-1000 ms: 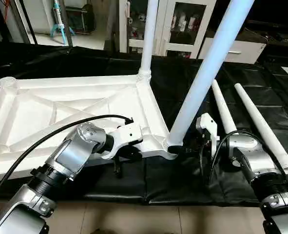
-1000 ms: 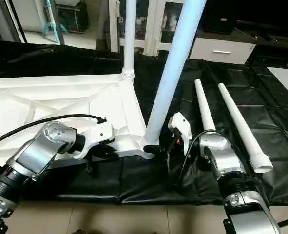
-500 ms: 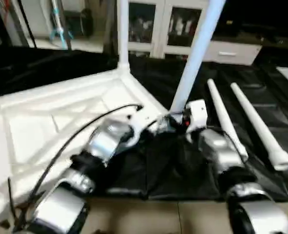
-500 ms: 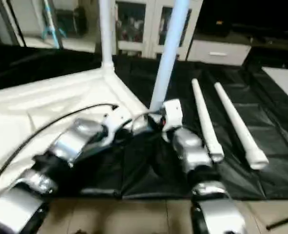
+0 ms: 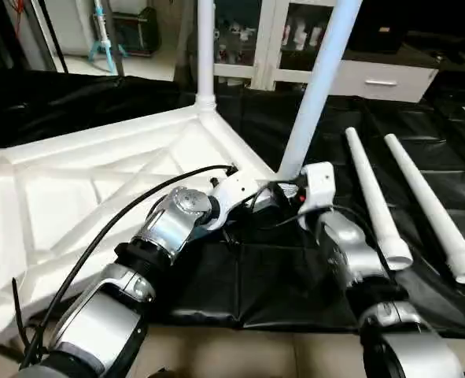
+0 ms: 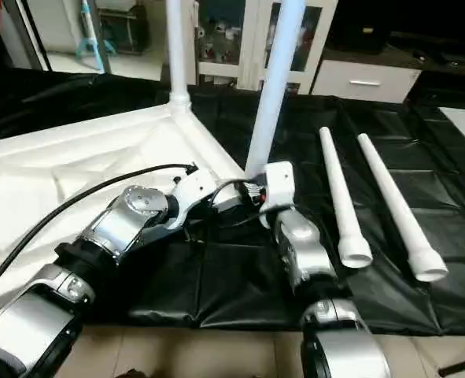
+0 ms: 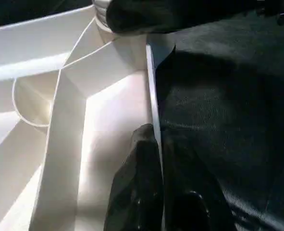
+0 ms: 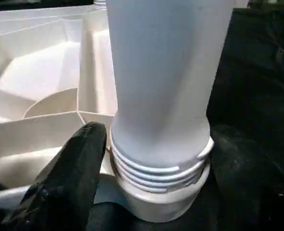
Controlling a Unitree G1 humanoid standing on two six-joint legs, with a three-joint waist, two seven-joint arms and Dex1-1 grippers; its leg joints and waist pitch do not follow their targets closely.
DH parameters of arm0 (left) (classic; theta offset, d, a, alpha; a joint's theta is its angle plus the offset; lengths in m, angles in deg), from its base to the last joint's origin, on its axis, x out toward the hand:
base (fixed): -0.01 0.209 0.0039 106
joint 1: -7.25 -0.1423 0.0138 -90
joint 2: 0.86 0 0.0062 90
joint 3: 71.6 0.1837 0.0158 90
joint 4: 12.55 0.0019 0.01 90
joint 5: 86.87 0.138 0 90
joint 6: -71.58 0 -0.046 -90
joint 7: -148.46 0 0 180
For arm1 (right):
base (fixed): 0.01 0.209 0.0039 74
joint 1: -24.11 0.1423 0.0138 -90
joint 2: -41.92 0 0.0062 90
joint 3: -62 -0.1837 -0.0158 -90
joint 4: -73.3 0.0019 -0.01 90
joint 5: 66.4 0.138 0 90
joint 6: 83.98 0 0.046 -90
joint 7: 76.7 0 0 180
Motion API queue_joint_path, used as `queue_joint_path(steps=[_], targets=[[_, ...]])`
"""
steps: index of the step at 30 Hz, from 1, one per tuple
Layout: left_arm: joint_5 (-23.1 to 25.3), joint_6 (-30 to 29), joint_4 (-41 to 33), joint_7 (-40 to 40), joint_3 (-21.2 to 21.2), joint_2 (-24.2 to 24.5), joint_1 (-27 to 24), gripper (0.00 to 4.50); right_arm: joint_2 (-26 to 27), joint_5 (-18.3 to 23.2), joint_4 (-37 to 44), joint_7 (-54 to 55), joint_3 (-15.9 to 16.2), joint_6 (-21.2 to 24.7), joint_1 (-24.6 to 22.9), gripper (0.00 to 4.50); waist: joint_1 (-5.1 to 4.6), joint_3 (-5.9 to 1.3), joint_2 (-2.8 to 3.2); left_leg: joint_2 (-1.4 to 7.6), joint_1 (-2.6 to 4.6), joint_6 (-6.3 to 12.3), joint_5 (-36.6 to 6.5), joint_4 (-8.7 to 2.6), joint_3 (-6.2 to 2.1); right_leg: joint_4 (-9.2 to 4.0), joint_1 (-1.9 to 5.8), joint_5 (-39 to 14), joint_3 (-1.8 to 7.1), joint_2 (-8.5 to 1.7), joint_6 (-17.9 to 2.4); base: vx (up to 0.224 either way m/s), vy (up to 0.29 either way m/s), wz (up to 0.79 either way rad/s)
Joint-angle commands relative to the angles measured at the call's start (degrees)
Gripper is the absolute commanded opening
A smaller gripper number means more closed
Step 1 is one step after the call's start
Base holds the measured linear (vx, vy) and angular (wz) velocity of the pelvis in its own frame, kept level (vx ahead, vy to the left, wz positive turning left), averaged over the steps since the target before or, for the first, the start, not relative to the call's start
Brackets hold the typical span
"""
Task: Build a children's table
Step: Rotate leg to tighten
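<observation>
The white table top [image 5: 75, 181] lies upside down on the black cloth, X-ribs facing up. Two white legs stand in its sockets: one at the far corner [image 5: 205, 47], one at the near right corner [image 5: 315, 94]. My left gripper [image 5: 248, 206] is shut on the thin rim [image 7: 151, 86] of the top, one black finger [image 7: 137, 187] on each side of it. My right gripper [image 5: 283, 189] is closed around the threaded base of the near leg [image 8: 156, 72], with a finger [image 8: 74, 178] pressed against its collar. Two loose legs [image 5: 371, 193] [image 5: 429, 197] lie on the cloth to the right.
The black-covered work table [image 5: 279, 276] ends just in front of me, with tiled floor [image 5: 256, 346] below its edge. A black cable [image 5: 122, 220] loops over my left forearm. White cabinets [image 5: 279, 31] stand behind the table.
The table top has swung round, its near right corner and leg now farther from me. Both grippers have reached forward with it. The loose legs have stayed put.
</observation>
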Motion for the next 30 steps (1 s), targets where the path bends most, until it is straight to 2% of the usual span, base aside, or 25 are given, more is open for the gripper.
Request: queue_joint_path(steps=[1, 2, 3, 4, 5, 6, 7, 8, 9, 10, 11, 12, 13, 14, 15, 18, 19, 21, 22, 25, 27, 28, 30], targets=[[-0.44, 7.80, -0.73, 1.44, 0.88, -1.13, 1.19, 0.00, -0.27, -0.11, 2.39, -0.56, 0.56, 1.09, -0.91, 3.82, -0.15, -3.76, 0.07, 2.71, 0.56, 2.34, -9.54, -4.50, -0.77, -4.26, 2.89, -9.85, 3.51, -4.09, -11.38, 0.000, 0.000, 0.00], [0.04, 9.46, 0.18, 1.33, 1.26, -1.17, 1.40, 0.00, -0.97, -1.18, 4.62, 0.12, 1.15, 1.29, -2.05, 3.90, -0.15, -3.76, 0.07, 2.72, 0.57, 2.21, -9.74, -4.51, -0.77, -4.20, 2.88, -10.14, 3.51, -4.14, -11.45, 0.000, 0.000, 0.00], [0.55, 12.04, 1.24, 1.64, 1.97, -1.14, 1.66, 0.00, -1.92, -2.44, 7.75, 0.30, 2.15, 1.39, -3.79, 3.90, 0.04, -3.70, 0.67, 2.69, 0.70, 1.87, -10.07, -4.52, -0.72, -4.37, 2.75, -10.86, 3.54, -4.11, -11.15, 0.000, 0.000, 0.00], [0.85, 13.31, 2.19, 1.45, 2.27, -1.25, 1.97, 0.00, -2.58, -3.25, 10.39, 0.38, 2.82, 1.52, -5.28, 3.90, 0.15, -3.67, 0.33, 2.73, 0.69, 1.64, -10.32, -4.59, -0.74, -4.48, 2.81, -11.27, 3.55, -4.05, -10.40, 0.000, 0.000, 0.00], [0.85, 13.31, 2.19, 1.45, 2.27, -1.25, 1.97, 0.00, -2.58, -3.25, 10.39, 0.38, 2.82, 1.52, -5.28, 3.90, 0.31, -3.64, 0.28, 2.67, 0.70, 1.67, -10.14, -4.58, -0.73, -4.55, 2.80, -11.25, 3.55, -3.99, -10.09, 0.000, 0.000, 0.00], [1.47, 15.88, 4.88, -0.17, 2.36, -2.07, 3.34, 0.00, -3.31, -3.06, 17.34, -0.51, 3.30, 3.28, -9.40, 3.90, 0.34, -3.60, 0.60, 2.63, 0.68, 1.76, -10.24, -4.59, -0.62, -4.64, 2.79, -10.92, 3.65, -3.98, -9.85, 0.000, 0.000, 0.00], [1.51, 16.01, 5.05, -0.30, 2.34, -2.14, 3.43, 0.00, -3.35, -3.05, 17.74, -0.59, 3.34, 3.37, -9.64, 3.90, 0.64, -3.64, 0.60, 2.67, 0.81, 2.00, -10.49, -4.59, -0.60, -4.66, 2.80, -11.04, 3.70, -3.98, -9.20, 0.000, 0.000, 0.00], [1.78, 16.79, 6.25, -1.31, 2.14, -2.61, 4.11, 0.00, -3.57, -2.92, 20.38, -1.12, 3.55, 4.10, -11.28, 3.90, 0.57, -3.66, 0.49, 2.73, 0.70, 2.03, -10.54, -4.60, -0.68, -4.47, 2.83, -11.18, 3.70, -4.09, -9.42, 0.000, 0.000, 0.00], [2.72, 18.64, 8.19, -3.12, 2.16, -3.09, 5.12, 0.00, -3.85, -2.91, 23.95, -1.43, 3.85, 5.30, -13.55, 3.90, 0.73, -3.72, 0.65, 2.71, 0.58, 2.16, -10.30, -4.56, -0.69, -4.50, 2.92, -11.61, 3.67, -4.19, -9.19, 0.000, 0.000, 0.00], [3.77, 19.88, 10.87, -6.73, 1.54, -3.92, 6.49, 0.00, -4.08, -3.04, 28.83, -0.96, 3.99, 6.88, -16.76, 3.90, 0.97, -3.56, 0.68, 2.55, 0.60, 2.69, -10.24, -4.44, -0.53, -5.04, 2.78, -11.62, 3.73, -3.78, -8.13, 0.000, 0.000, 0.00], [4.10, 20.14, 11.47, -8.15, 1.33, -4.12, 6.85, 0.00, -4.13, -3.01, 30.04, -0.80, 3.99, 7.30, -17.54, 3.90, 1.21, -3.66, 0.58, 2.77, 1.14, 2.61, -10.45, -4.40, -0.48, -4.84, 2.44, -11.07, 3.81, -3.96, -8.27, 0.000, 0.000, 0.00], [3.78, 19.76, 12.31, -10.76, 0.16, -4.65, 7.39, 0.00, -4.13, -2.78, 32.10, -0.62, 3.98, 8.04, -18.97, 3.90, 0.90, -3.74, 0.32, 2.75, 0.35, 2.96, -9.68, -4.50, -0.70, -4.37, 3.08, -9.75, 3.74, -4.02, -8.71, 0.000, 0.000, 0.00], [2.98, 18.91, 12.54, -11.63, -0.90, -4.98, 7.58, 0.00, -4.06, -2.57, 33.12, -0.60, 3.98, 8.26, -19.73, 3.90, 0.88, -3.86, 0.33, 2.74, 0.02, 3.33, -8.56, -4.43, -0.74, -4.23, 3.22, -8.83, 3.67, -4.15, -8.87, 0.000, 0.000, 0.00], [2.37, 18.63, 13.03, -12.13, -1.61, -5.22, 7.80, 0.00, -4.08, -2.42, 34.20, -0.50, 4.05, 8.70, -20.41, 3.90, 0.83, -3.89, 0.37, 2.80, 0.23, 3.50, -8.39, -4.36, -0.74, -4.19, 3.00, -8.54, 3.64, -4.23, -9.25, 0.000, 0.000, 0.00], [1.48, 18.54, 13.23, -11.45, -2.32, -5.38, 7.92, 0.00, -4.05, -1.92, 35.40, -0.69, 4.10, 9.01, -21.20, 3.90, 0.62, -3.90, 0.18, 2.62, 0.00, 4.06, -7.48, -4.27, -0.68, -4.13, 3.20, -7.91, 3.62, -4.16, -9.71, 0.000, 0.000, 0.00], [-1.41, 18.05, 13.73, -10.64, -5.00, -6.08, 8.15, 0.65, -4.18, -1.01, 37.69, -1.20, 4.09, 9.68, -22.82, 3.98, 0.49, -4.18, 0.17, 2.51, -0.32, 6.20, -3.27, -3.72, -0.55, -3.26, 3.18, -1.60, 3.64, -4.11, -11.62, 0.000, 0.000, 0.00], [-2.25, 18.04, 13.69, -10.76, -5.90, -6.30, 8.15, 0.65, -4.27, -0.79, 38.00, -1.43, 3.98, 9.48, -23.29, 3.98, 0.58, -4.36, -0.03, 2.52, -0.49, 7.03, -2.40, -3.48, -0.51, -2.90, 3.34, 0.85, 3.64, -4.22, -12.77, 0.000, 0.000, 0.00], [-4.08, 18.38, 14.08, -11.28, -8.03, -6.92, 8.22, 0.91, -4.49, -0.51, 39.15, -1.52, 3.47, 9.61, -24.41, 3.98, 0.76, -4.19, 0.02, 2.61, -0.18, 8.10, -2.35, -3.36, -0.32, -2.90, 2.89, 2.07, 3.54, -4.10, -14.02, 0.000, 0.000, 0.00], [-5.06, 17.90, 13.99, -11.29, -9.19, -6.89, 8.01, 1.02, -4.58, -0.05, 40.49, -1.67, 3.01, 10.34, -25.12, 3.98, 0.59, -3.95, -0.27, 2.61, -0.44, 8.33, -3.26, -3.48, -0.34, -3.13, 3.04, 0.35, 3.48, -4.08, -13.88, 0.000, 0.000, 0.00], [-6.32, 15.67, 10.35, -10.10, -10.75, -5.36, 6.34, 1.07, -5.17, 0.25, 42.12, -2.68, 3.19, 11.04, -25.76, 3.98, 0.49, -3.70, -0.27, 2.75, -0.35, 7.18, -6.23, -3.78, -0.44, -3.71, 3.14, -5.99, 3.49, -4.25, -12.22, 0.000, 0.000, 0.00], [-7.56, 13.67, 7.71, -7.44, -11.51, -4.66, 5.12, 1.23, -5.48, 0.39, 42.71, -3.21, 3.35, 11.36, -26.09, 3.98, 0.16, -3.56, -0.21, 2.71, -0.21, 6.22, -7.19, -3.90, -0.39, -3.96, 2.92, -7.94, 3.50, -4.13, -11.84, 0.000, 0.000, 0.00], [-8.96, 9.47, 2.23, -2.46, -11.39, -2.79, 2.63, 1.23, -6.11, 0.78, 43.37, -4.63, 3.87, 11.72, -26.38, 3.98, 0.11, -3.50, -0.43, 2.82, -0.23, 5.75, -7.60, -3.95, -0.40, -3.95, 2.96, -8.57, 3.53, -4.22, -11.83, 0.000, 0.000, 0.00], [-10.68, 5.26, -4.55, 3.55, -10.51, -0.12, -0.57, 1.23, -7.01, 1.29, 44.09, -6.69, 4.65, 11.89, -26.70, 3.98, 0.01, -3.45, -0.12, 2.94, -0.37, 5.65, -7.00, -4.04, -0.41, -3.77, 2.85, -8.45, 3.63, -4.18, -12.13, 0.000, 0.000, 0.00]])
